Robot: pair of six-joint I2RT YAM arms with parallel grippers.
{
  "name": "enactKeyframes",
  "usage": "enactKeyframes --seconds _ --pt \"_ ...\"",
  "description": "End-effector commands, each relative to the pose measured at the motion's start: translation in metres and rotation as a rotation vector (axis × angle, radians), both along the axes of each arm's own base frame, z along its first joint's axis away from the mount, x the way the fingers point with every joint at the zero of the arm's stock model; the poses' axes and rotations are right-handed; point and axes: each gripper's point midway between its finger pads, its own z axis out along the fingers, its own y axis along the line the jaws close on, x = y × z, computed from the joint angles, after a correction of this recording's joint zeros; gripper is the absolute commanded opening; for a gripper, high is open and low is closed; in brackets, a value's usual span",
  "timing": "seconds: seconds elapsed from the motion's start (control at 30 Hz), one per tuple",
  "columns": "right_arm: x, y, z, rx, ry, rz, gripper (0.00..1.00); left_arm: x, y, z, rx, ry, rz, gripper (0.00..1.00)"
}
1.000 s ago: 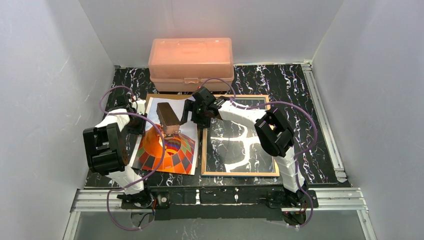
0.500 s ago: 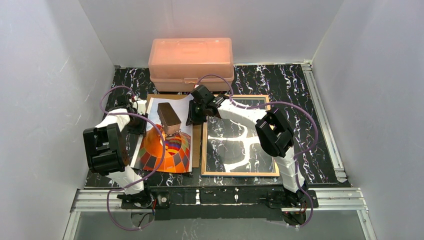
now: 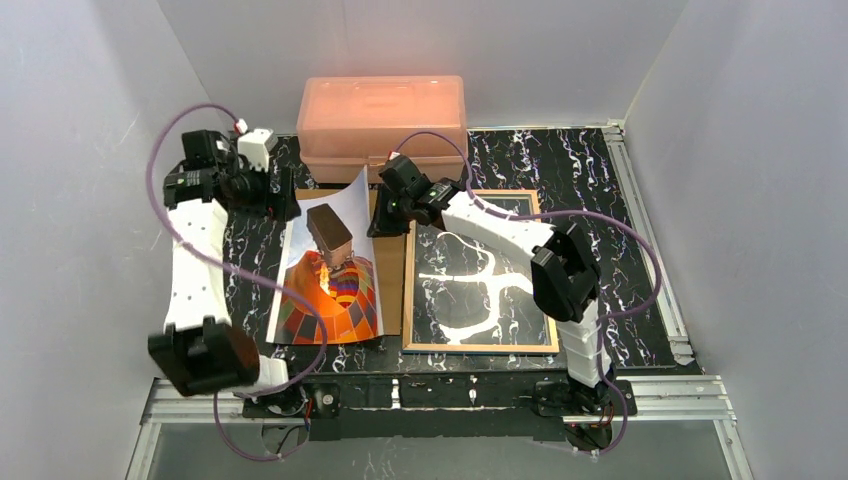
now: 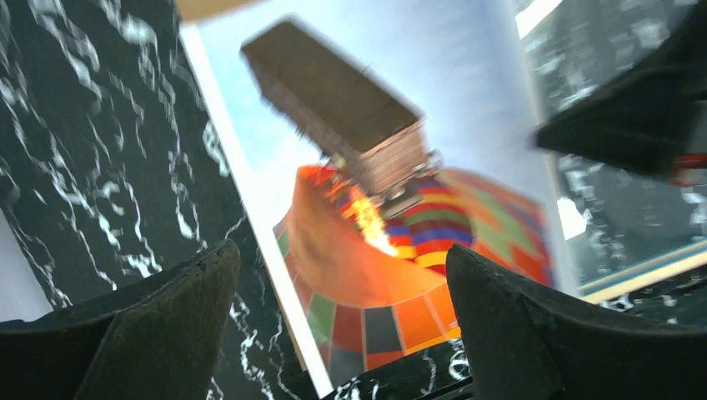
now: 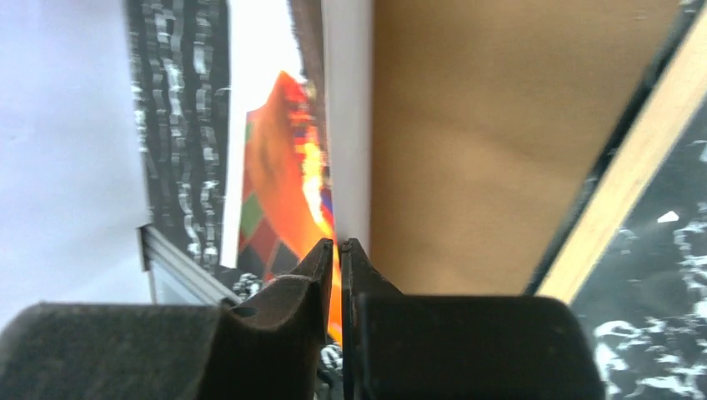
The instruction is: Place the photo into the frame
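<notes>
No readable text, label or number anywhere.

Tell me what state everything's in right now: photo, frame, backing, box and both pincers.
photo: lying on the backing board, far right corner curled up
frame: flat on the table, empty
backing board: out of the frame, under the photo
pink box: lid closed
left pincer: open, holding nothing
right pincer: shut on the photo's right edge

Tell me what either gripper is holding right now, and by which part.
The right gripper pinches the glossy rectangular hot-air-balloon photo by its right edge, near the far corner. The open left gripper holds nothing.
</notes>
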Motion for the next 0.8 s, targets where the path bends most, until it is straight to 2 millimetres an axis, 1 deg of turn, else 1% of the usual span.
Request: enactKeyframes --seconds 0.0,0.03,0.1,0.17,0.2,0.23,0.27,0.33,0.37,0.4,0.43,0.5,0.53,0.6,0.67,0.7,0.77 --pt "-0.016 0.036 0.113 0.270 -0.086 -0.075 0.17 -0.064 -0.057 0.060 -0.120 -0.022 -0.143 0.97" --pt "-0.016 0.040 0.123 0.300 -0.092 -0.110 0.17 -0.073 -0.064 0.064 -0.114 -0.029 -0.165 0.98" --pt "-0.022 0.052 0.143 0.351 -0.102 -0.128 0.17 -0.091 -0.074 0.069 -0.086 -0.060 -0.196 0.99" --pt "-0.022 0.058 0.155 0.363 -0.120 -0.139 0.16 -0.098 -0.071 0.061 -0.028 -0.067 -0.186 0.98" --pt "-0.022 0.060 0.153 0.349 -0.129 -0.133 0.16 -0.100 -0.069 0.053 -0.014 -0.056 -0.173 0.98" --pt "-0.022 0.058 0.146 0.311 -0.125 -0.125 0.16 -0.103 -0.067 0.043 -0.005 -0.037 -0.168 0.97" --pt "-0.020 0.054 0.132 0.257 -0.116 -0.124 0.17 -0.105 -0.063 0.030 0.010 -0.008 -0.158 0.96" --pt "-0.019 0.038 0.109 0.162 -0.112 -0.113 0.21 -0.105 -0.051 0.002 0.071 0.042 -0.129 0.90" --pt "-0.018 0.028 0.093 0.118 -0.109 -0.112 0.22 -0.102 -0.041 -0.012 0.121 0.060 -0.112 0.87" --pt "-0.017 0.020 0.083 0.101 -0.110 -0.104 0.27 -0.099 -0.032 -0.022 0.158 0.073 -0.103 0.85" --pt "-0.018 0.011 0.065 0.071 -0.099 -0.091 0.31 -0.094 -0.019 -0.031 0.186 0.082 -0.080 0.84" --pt "-0.018 -0.005 0.029 0.022 -0.065 -0.075 0.39 -0.081 0.004 -0.042 0.175 0.095 -0.026 0.81" --pt "-0.017 -0.007 0.017 0.014 -0.050 -0.063 0.43 -0.076 0.016 -0.046 0.160 0.112 0.009 0.80" --pt "-0.018 -0.002 -0.003 0.011 -0.016 -0.004 0.52 -0.064 0.039 -0.054 0.148 0.152 0.059 0.77" --pt "-0.017 0.001 -0.022 -0.051 0.005 0.036 0.59 -0.055 0.059 -0.071 0.141 0.209 0.088 0.76" --pt "-0.016 0.003 -0.029 -0.069 0.012 0.053 0.62 -0.053 0.065 -0.077 0.133 0.230 0.094 0.77" --pt "-0.015 0.005 -0.039 -0.084 0.023 0.067 0.65 -0.053 0.072 -0.088 0.107 0.277 0.090 0.82"
